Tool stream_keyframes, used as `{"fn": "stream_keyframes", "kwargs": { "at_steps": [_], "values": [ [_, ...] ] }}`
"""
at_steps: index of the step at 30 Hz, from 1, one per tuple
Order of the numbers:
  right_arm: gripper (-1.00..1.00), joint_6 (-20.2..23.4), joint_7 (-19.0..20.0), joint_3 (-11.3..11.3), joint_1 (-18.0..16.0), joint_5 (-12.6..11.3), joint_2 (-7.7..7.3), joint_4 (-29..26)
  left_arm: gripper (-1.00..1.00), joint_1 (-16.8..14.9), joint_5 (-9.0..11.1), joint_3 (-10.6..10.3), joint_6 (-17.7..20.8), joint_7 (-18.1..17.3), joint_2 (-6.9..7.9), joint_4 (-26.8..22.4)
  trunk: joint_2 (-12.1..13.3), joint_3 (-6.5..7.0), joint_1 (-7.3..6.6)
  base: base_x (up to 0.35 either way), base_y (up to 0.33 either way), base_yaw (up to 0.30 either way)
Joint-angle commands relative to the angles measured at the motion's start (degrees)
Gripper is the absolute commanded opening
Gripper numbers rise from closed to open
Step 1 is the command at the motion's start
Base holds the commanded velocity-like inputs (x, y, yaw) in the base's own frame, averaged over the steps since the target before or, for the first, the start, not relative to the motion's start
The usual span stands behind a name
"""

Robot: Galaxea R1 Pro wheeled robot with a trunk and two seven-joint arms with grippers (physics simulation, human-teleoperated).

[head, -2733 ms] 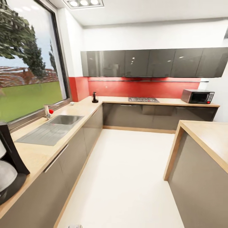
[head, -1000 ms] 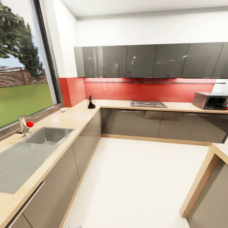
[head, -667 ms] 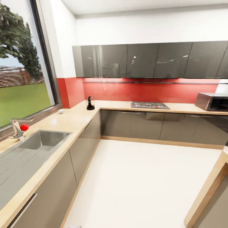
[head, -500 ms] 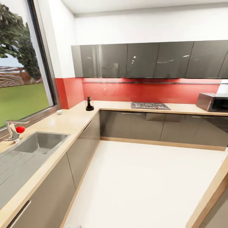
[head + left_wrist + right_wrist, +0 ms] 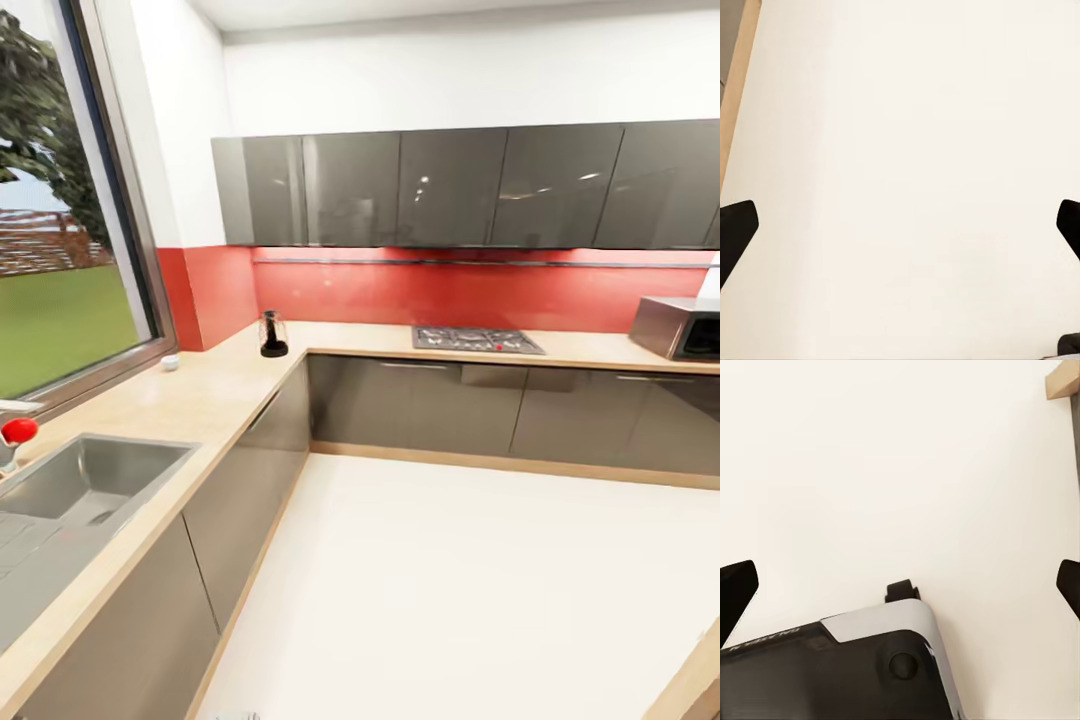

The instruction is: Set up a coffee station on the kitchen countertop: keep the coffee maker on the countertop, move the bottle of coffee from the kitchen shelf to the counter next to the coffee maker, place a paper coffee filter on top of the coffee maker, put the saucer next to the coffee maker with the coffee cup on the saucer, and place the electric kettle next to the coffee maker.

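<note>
Currently in transit, both arms hanging over the pale floor point(image 5: 450, 590). My left gripper point(image 5: 900, 225) stands wide apart, empty, dark fingertips point(image 5: 736, 229) at the frame's two sides with bare floor between them; my right gripper point(image 5: 900, 585) is likewise spread wide and holds nothing, with my own grey-and-black base point(image 5: 855, 667) showing beneath it. Ahead, the electric kettle point(image 5: 270, 335) stands upright at the inner corner of the kitchen countertop point(image 5: 210, 390), close to the red backsplash point(image 5: 450, 290), with nothing beside it. A small white object point(image 5: 170, 362) sits on the counter's back edge by the window point(image 5: 60, 250), too small to identify; could be the cup, cannot say. Sink point(image 5: 85, 480) with a red-knobbed tap point(image 5: 15, 432) lies nearer me along the same run; hob point(image 5: 478, 340) and microwave point(image 5: 680, 328) are on the far run. Judging the kettle: glass body, rigid, slick, breakable, probably light if dry, with weight low in the black base. I would take it by the dark handle or pinch it at the rim or base rather than squeeze the glass. Handle's facing not resolvable from here. Faint lettering runs along my base in the right wrist view, blurred, unreadable; no other brand or label legible.
</note>
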Motion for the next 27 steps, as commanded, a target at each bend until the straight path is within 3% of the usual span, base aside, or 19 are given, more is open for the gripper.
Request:
{"fn": "stream_keyframes", "kwargs": {
  "at_steps": [1, 27],
  "values": [
    [1.00, -0.06, -0.20, 0.48, 0.02, -0.53, -0.03, -0.10, 1.00, -0.02, 0.60, -0.40, -0.18, -0.20, 0.03, 0.06, -0.03, -0.02, 0.05, 0.338, -0.083, 0.000],
    [1.00, -0.08, -0.20, 0.48, 0.02, -0.44, 0.08, -0.10, 1.00, -0.01, 0.60, -0.40, -0.18, -0.20, 0.02, 0.15, -0.03, -0.02, 0.05, 0.338, -0.083, 0.000]
  ]
}}
